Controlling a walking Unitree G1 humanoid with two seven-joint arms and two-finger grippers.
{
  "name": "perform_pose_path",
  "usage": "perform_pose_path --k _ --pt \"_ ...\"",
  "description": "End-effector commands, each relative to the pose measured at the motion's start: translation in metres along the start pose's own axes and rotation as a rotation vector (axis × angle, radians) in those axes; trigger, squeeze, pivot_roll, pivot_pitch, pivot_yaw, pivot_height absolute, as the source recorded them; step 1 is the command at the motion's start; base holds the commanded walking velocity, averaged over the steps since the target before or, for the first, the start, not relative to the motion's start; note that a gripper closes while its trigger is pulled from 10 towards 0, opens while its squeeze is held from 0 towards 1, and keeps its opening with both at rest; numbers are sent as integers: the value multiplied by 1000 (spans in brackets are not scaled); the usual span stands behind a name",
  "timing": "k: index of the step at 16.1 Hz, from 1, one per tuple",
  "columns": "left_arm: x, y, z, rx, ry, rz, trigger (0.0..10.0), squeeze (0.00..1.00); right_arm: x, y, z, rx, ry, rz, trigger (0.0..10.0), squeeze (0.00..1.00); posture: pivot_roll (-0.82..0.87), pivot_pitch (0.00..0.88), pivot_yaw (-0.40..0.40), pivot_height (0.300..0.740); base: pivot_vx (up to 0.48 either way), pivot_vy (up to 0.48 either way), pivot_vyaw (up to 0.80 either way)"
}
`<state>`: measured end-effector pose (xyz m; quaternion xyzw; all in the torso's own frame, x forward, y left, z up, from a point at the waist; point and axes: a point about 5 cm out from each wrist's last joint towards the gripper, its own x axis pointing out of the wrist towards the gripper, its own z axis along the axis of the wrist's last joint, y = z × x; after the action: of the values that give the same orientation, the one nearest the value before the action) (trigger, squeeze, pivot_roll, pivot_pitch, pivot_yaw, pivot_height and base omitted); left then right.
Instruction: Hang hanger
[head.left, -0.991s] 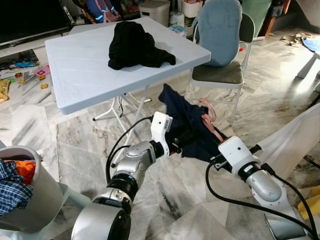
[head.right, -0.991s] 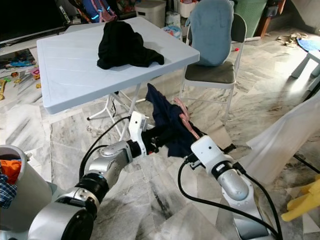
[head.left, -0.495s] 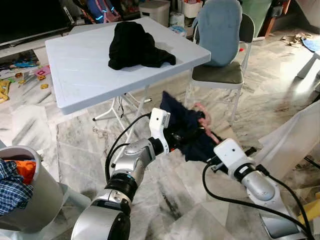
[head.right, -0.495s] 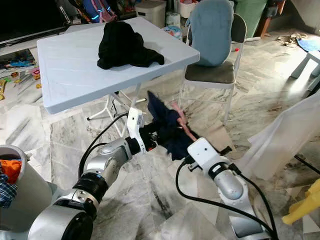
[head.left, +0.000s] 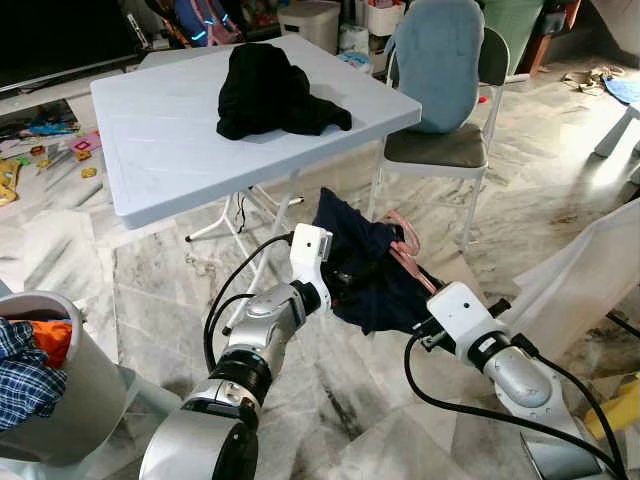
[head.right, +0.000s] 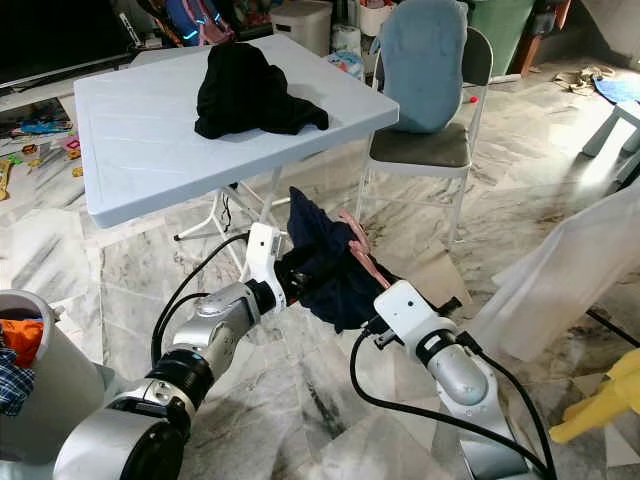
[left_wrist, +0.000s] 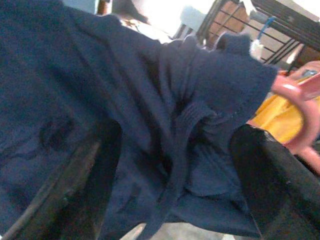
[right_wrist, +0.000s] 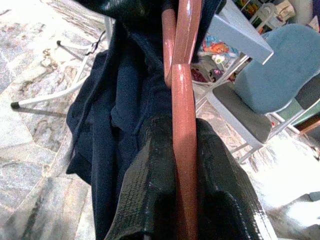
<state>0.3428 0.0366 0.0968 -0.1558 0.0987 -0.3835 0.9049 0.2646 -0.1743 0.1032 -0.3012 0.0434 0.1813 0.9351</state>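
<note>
Grey laundry bin (head.left: 70, 400) sits way over at 9 o'clock, with a plaid shirt and something orange stuffed in it. Moving right, the white folding table (head.left: 150, 150) at about 11 has a black garment (head.left: 270, 90) heaped on top. In the middle, both arms meet over the marble floor (head.left: 150, 280). The left gripper (left_wrist: 175, 165) has its fingers spread, with folds of the navy garment (head.left: 365, 275) bunched between them. That garment is draped on the pink hanger (right_wrist: 182, 115), held up off the floor in front of the table legs. The right gripper (right_wrist: 185, 165) is pinching the hanger's bar — fingers pressed tight either side of it. Further right, around 1 o'clock, there's a chair (head.left: 440, 100) with a blue cover over its back, and white fabric (head.left: 590, 270) hangs at 3.
</note>
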Motion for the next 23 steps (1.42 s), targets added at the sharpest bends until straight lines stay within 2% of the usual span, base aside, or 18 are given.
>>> perform_pose_path --k 1,6,12,16,17,18,19,23 --pt "1 5 8 31 -7 35 0 0 0 -3 15 -2 -68 -7 10000 0 -127 0 61 740 0 0 0" --pt "-1 14 11 43 -13 121 0 0 0 -2 17 -4 -76 7 10000 0 -126 0 59 740 0 0 0" --pt "-7 32 13 40 -1 303 0 0 -1 3 22 -7 -99 55 10000 0 -130 0 60 740 0 0 0" --pt "-17 49 19 89 16 436 0 0 -6 7 17 -25 -79 82 10000 0 -135 0 58 740 0 0 0" --pt "-23 58 25 118 7 508 0 0 -9 6 11 -55 -49 92 10000 0 -134 0 56 740 0 0 0" --pt "-23 58 25 118 7 508 0 0 -9 6 11 -55 -49 92 10000 0 -134 0 56 740 0 0 0" --pt "-27 65 32 138 -10 563 0 0 -12 4 4 -83 -12 99 10000 0 -133 0 54 740 0 0 0" --pt "-22 59 30 102 -7 512 0 0 -13 0 1 -84 8 66 10000 0 -136 0 52 740 0 0 0"
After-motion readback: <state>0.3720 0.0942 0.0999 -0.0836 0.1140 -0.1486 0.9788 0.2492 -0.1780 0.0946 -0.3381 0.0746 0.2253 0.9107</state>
